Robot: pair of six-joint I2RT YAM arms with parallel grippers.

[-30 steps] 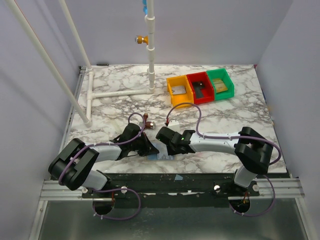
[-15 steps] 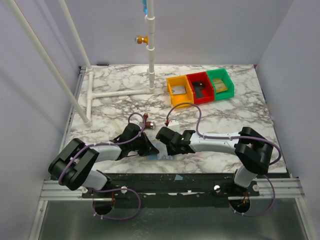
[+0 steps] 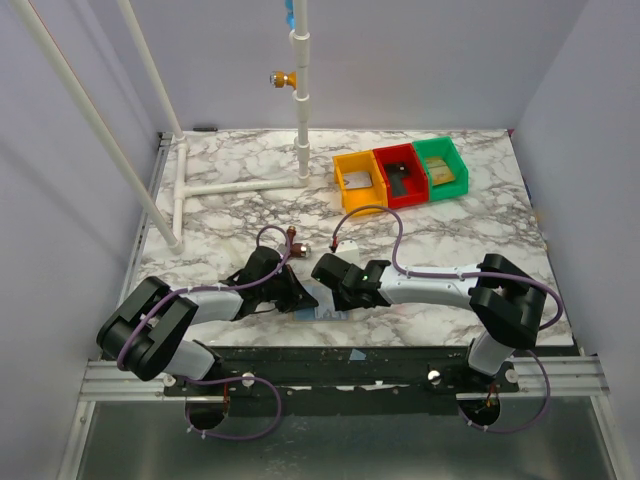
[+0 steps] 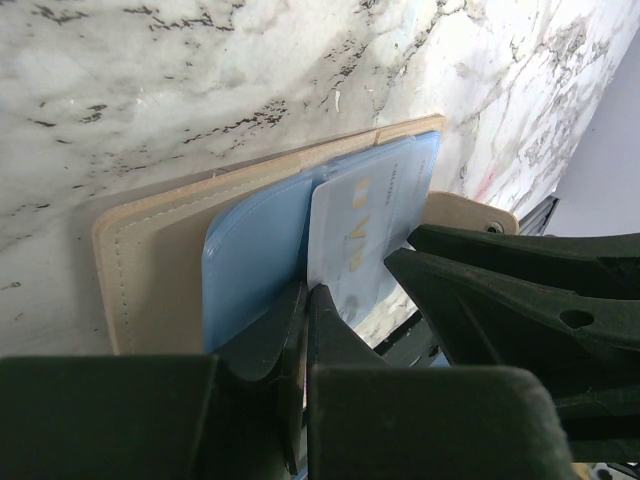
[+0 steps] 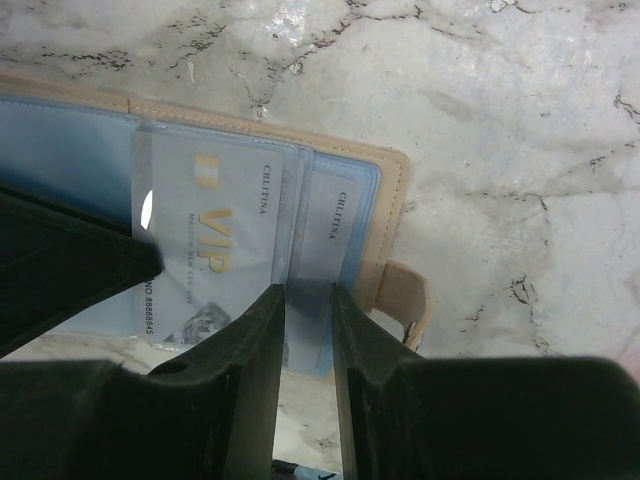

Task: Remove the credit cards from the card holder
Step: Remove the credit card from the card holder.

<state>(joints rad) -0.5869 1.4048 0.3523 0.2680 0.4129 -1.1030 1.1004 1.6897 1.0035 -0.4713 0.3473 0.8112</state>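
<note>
The card holder [image 3: 322, 312] lies open and flat by the table's front edge, tan with blue plastic pockets [image 4: 150, 270] [image 5: 392, 190]. A pale VIP credit card [image 5: 215, 250] [image 4: 360, 230] sticks partly out of one pocket. A second card [image 5: 335, 220] sits in the pocket beside it. My left gripper [image 3: 298, 297] [image 4: 306, 292] is shut, its tips resting on the blue pocket at the VIP card's edge. My right gripper [image 3: 335, 285] [image 5: 308, 290] faces it from the other side, jaws a little apart, straddling the strip of the second card.
Yellow [image 3: 358, 180], red [image 3: 400, 175] and green [image 3: 440, 167] bins stand at the back right, each holding something small. A white pipe frame [image 3: 240, 185] lies at the back left. The holder sits right at the table's near edge, with its strap tab [image 5: 405, 300] sticking out at its right end.
</note>
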